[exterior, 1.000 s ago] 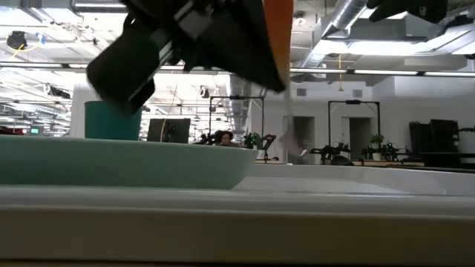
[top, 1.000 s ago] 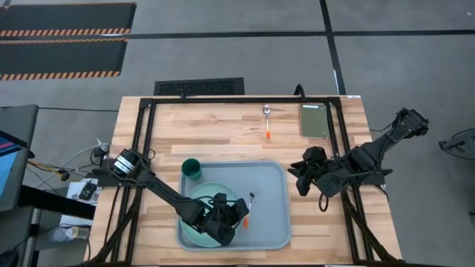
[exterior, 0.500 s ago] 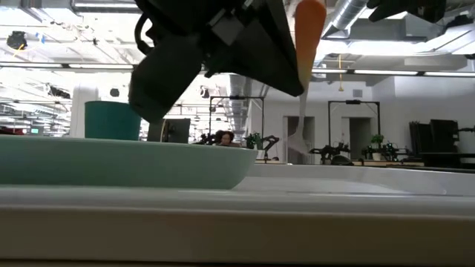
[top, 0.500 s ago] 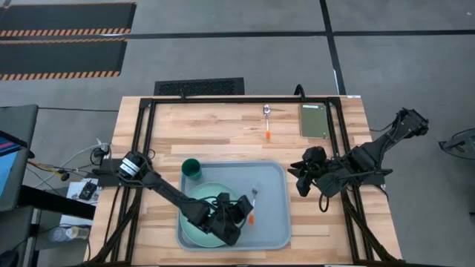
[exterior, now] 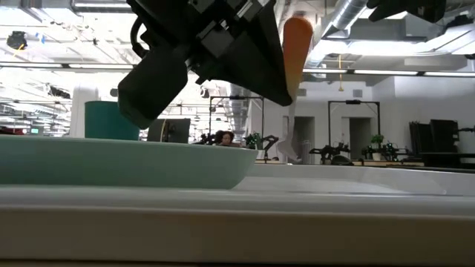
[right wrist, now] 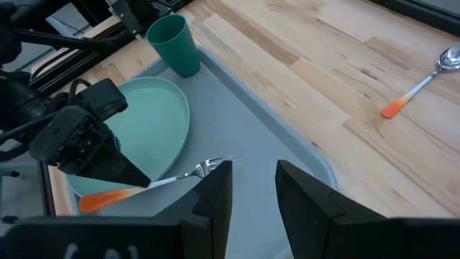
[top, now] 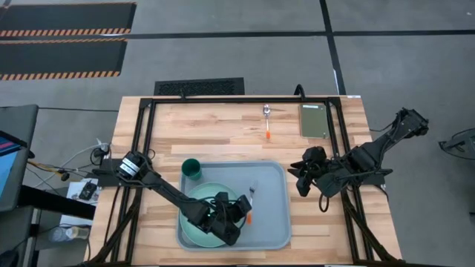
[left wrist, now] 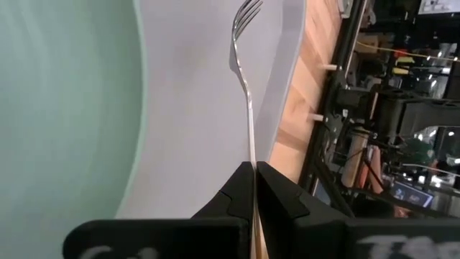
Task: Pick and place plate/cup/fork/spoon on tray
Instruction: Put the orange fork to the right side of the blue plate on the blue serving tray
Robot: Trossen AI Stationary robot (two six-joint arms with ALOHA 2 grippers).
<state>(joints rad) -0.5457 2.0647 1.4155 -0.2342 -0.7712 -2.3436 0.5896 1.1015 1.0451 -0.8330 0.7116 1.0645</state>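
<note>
The left gripper (top: 241, 213) has its jaws pinching the fork (left wrist: 247, 108) by its orange handle, over the tray (top: 272, 219) just beside the plate (right wrist: 162, 115). The right gripper (top: 300, 178), jaws spread, waits above the tabletop (top: 223, 130) beside the tray.

The tray (top: 271, 222) sits at the table's (top: 223, 133) near edge, holding the plate (top: 194, 202) in its left half. The cup (top: 191, 168) stands at the tray's far left corner, seemingly inside the rim. The fork (top: 251, 200) hangs over the tray just right of the plate. The spoon (top: 267, 122) lies well behind, near the far edge.
</note>
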